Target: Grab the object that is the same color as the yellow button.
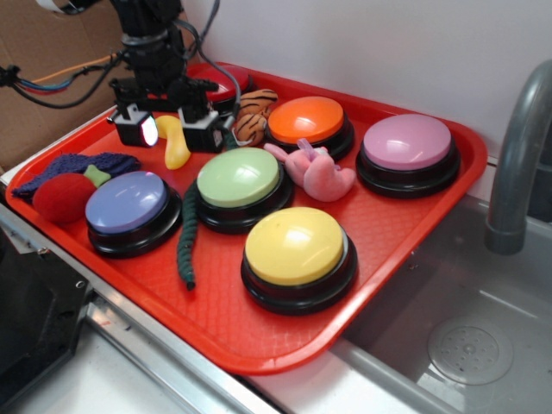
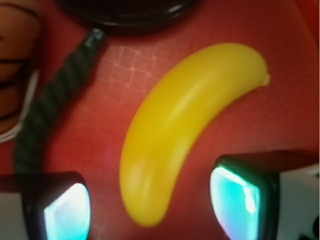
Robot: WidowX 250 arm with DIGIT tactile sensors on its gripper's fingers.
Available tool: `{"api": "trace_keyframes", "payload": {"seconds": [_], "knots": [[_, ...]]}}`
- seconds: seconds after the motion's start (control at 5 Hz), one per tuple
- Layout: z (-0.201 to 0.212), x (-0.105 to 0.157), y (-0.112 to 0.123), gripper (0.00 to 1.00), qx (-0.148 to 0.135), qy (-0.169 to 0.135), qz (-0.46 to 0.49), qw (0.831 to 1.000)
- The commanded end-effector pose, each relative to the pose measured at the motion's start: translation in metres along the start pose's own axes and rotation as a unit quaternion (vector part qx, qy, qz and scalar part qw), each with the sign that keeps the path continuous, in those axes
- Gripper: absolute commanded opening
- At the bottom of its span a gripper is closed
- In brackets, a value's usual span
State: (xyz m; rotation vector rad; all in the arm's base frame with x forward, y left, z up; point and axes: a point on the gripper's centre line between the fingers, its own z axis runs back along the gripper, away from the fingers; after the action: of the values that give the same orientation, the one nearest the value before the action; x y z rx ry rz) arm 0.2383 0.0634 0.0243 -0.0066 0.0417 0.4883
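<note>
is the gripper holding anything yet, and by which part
Nothing is held. The gripper is open, its fingers on either side of the banana's lower end without touching it; the banana lies on the tray.

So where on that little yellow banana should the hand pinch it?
Probably across the banana's lower middle, coming straight down from above. It lies flat on the red tray, and the open hand already straddles that narrow, curved section, one finger on each side.
</note>
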Motion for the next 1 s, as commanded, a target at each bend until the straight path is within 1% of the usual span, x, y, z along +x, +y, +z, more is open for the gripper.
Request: {"api": "trace_keyframes", "payload": {"seconds": [0.0, 0.2, 0.4, 0.6, 0.8], "knots": [[-0.003, 0.007, 0.008, 0.0, -0.021, -0.031, 0.022, 0.999], [-0.001, 0.006, 0.006, 0.0, -0.009, -0.033, 0.026, 0.999], [0.007, 0.006, 0.003, 0.0, -0.007, -0.037, -0.005, 0.999], [0.033, 0.003, -0.009, 0.0, 0.022, -0.039, -0.065, 0.997], [0.076, -0.014, -0.03, 0.0, 0.004, -0.042, -0.134, 0.99]]}}
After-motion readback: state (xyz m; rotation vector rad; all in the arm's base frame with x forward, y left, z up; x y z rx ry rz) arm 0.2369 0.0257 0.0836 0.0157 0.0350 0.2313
